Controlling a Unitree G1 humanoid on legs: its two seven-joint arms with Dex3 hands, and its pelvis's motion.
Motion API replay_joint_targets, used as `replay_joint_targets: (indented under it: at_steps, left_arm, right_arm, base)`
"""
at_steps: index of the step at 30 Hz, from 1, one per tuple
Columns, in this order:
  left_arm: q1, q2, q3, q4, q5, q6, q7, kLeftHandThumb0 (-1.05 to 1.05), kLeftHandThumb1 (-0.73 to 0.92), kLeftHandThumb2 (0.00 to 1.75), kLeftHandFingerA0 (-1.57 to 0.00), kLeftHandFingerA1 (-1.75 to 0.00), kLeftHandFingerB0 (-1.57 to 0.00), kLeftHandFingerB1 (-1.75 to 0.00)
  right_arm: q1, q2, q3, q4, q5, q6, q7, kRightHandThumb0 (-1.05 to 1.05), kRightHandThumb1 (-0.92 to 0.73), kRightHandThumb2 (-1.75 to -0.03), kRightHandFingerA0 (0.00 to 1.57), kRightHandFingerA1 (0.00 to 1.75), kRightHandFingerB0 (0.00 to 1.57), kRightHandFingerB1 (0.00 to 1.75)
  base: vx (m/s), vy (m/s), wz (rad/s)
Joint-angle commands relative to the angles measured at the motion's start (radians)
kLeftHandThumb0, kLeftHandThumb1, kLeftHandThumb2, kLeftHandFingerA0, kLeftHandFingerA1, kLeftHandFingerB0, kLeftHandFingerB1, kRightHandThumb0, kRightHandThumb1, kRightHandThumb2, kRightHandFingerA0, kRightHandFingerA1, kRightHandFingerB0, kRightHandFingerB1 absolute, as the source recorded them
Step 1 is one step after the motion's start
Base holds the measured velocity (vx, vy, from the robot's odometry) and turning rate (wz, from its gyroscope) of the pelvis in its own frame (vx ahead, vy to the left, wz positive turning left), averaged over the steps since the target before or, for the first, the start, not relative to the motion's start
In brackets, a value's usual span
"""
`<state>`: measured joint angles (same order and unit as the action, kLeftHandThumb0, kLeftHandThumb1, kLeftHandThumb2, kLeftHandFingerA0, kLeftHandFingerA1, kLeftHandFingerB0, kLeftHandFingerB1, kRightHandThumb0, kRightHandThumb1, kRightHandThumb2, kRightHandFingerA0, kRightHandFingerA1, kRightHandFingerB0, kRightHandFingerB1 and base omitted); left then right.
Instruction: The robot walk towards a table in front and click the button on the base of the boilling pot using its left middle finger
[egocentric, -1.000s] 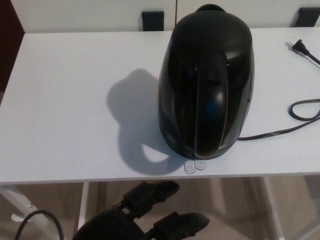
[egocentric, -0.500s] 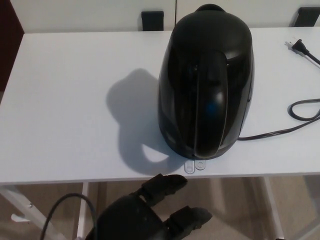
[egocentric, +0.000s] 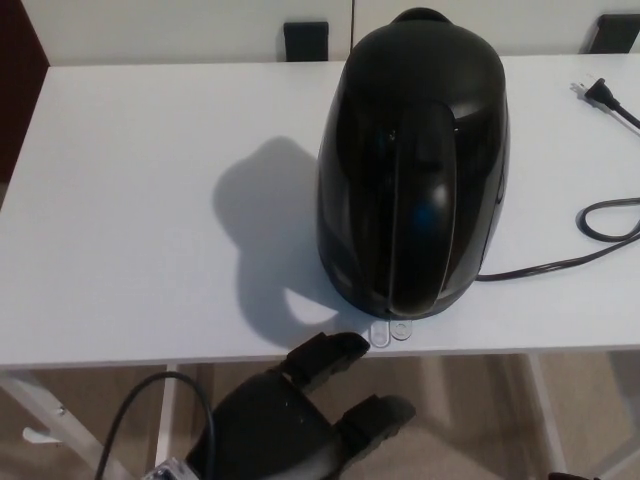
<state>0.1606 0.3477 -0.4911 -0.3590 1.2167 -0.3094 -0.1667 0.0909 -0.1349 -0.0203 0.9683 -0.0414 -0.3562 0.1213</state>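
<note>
At the table's (egocentric: 120, 200) near edge stood the boiling pot (egocentric: 412, 165), its button (egocentric: 390, 332) at the rim. Just short of it, the left hand (egocentric: 290, 420) hovered empty, fingers spread; a small forward press was needed.

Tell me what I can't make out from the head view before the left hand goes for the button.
- Left hand: wrist cut off by the bottom edge.
- Kettle base: hidden under the body; only two small clear tabs show, too small to tell which one switches it.
- Power cord: loop runs off the right edge; plug lies unplugged.
- Right hand: not in view.
</note>
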Motion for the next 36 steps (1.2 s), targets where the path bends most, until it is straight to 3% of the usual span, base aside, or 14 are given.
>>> replay_joint_targets:
  at_steps: [1, 15, 16, 17, 18, 28, 29, 30, 31, 36]
  left_arm:
    - [-0.016, 0.001, -0.013, -0.006, 0.024, 0.038, -0.013, -0.83, 0.61, 0.96, -0.34, -0.49, -0.08, -0.33]
    - [-0.122, -0.048, -0.075, 0.110, 0.048, 0.051, 0.038, -0.86, 0.62, 0.96, -0.40, -0.49, -0.12, -0.39]
    - [-0.127, -0.051, -0.078, 0.117, 0.045, 0.053, 0.033, -0.86, 0.63, 0.97, -0.39, -0.50, -0.12, -0.39]
    - [-0.131, -0.052, -0.082, 0.124, 0.045, 0.056, 0.037, -0.86, 0.62, 0.97, -0.40, -0.50, -0.12, -0.39]
    - [-0.137, -0.053, -0.085, 0.135, 0.044, 0.059, 0.044, -0.86, 0.62, 0.97, -0.40, -0.50, -0.12, -0.39]
    - [-0.173, -0.061, -0.104, 0.192, 0.042, 0.081, 0.051, -0.85, 0.61, 0.96, -0.40, -0.50, -0.10, -0.39]
    - [-0.178, -0.061, -0.107, 0.196, 0.045, 0.084, 0.053, -0.86, 0.62, 0.97, -0.40, -0.50, -0.10, -0.39]
    - [-0.180, -0.059, -0.109, 0.199, 0.048, 0.086, 0.056, -0.86, 0.62, 0.97, -0.40, -0.50, -0.10, -0.39]
    - [-0.182, -0.060, -0.110, 0.198, 0.043, 0.086, 0.051, -0.86, 0.62, 0.96, -0.40, -0.50, -0.11, -0.39]
    - [-0.193, -0.065, -0.121, 0.204, 0.047, 0.085, 0.062, -0.85, 0.60, 0.94, -0.42, -0.50, -0.12, -0.39]
  right_arm:
    - [-0.002, -0.019, 0.001, -0.009, -0.011, 0.018, -0.008, -0.13, -0.40, -0.86, 0.48, 0.64, 0.19, 0.51]
    - [-0.003, -0.016, 0.003, -0.040, -0.010, 0.026, 0.003, -0.17, -0.40, -0.86, 0.49, 0.65, 0.20, 0.51]
    - [-0.002, -0.016, 0.002, -0.043, -0.008, 0.028, 0.004, -0.20, -0.57, -0.56, 0.56, 0.49, 0.30, 0.37]
    - [-0.001, -0.015, 0.001, -0.047, -0.005, 0.031, 0.007, -0.20, -0.58, -0.56, 0.56, 0.49, 0.29, 0.37]
    - [0.001, -0.014, -0.001, -0.051, -0.002, 0.033, 0.012, -0.17, -0.40, -0.86, 0.48, 0.64, 0.18, 0.51]
    - [-0.007, -0.013, -0.005, -0.040, 0.002, 0.026, 0.024, -0.18, -0.40, -0.86, 0.49, 0.65, 0.18, 0.51]
    - [-0.010, -0.013, -0.005, -0.036, 0.002, 0.025, 0.026, -0.21, -0.58, -0.57, 0.57, 0.53, 0.27, 0.38]
    - [-0.011, -0.012, -0.006, -0.032, 0.003, 0.022, 0.026, -0.21, -0.58, -0.57, 0.57, 0.53, 0.27, 0.38]
    - [-0.012, -0.011, -0.008, -0.029, 0.006, 0.017, 0.029, -0.19, -0.39, -0.86, 0.50, 0.66, 0.18, 0.51]
    - [-0.015, -0.010, -0.013, -0.018, 0.005, 0.001, 0.030, -0.20, -0.39, -0.86, 0.48, 0.65, 0.18, 0.51]
  base:
    - [0.00, 0.000, 0.00]
    - [0.00, 0.000, 0.00]
    - [0.00, 0.000, 0.00]
    - [0.00, 0.000, 0.00]
    - [0.00, 0.000, 0.00]
    - [0.00, 0.000, 0.00]
    - [0.00, 0.000, 0.00]
    - [0.00, 0.000, 0.00]
    - [0.00, 0.000, 0.00]
    - [0.00, 0.000, 0.00]
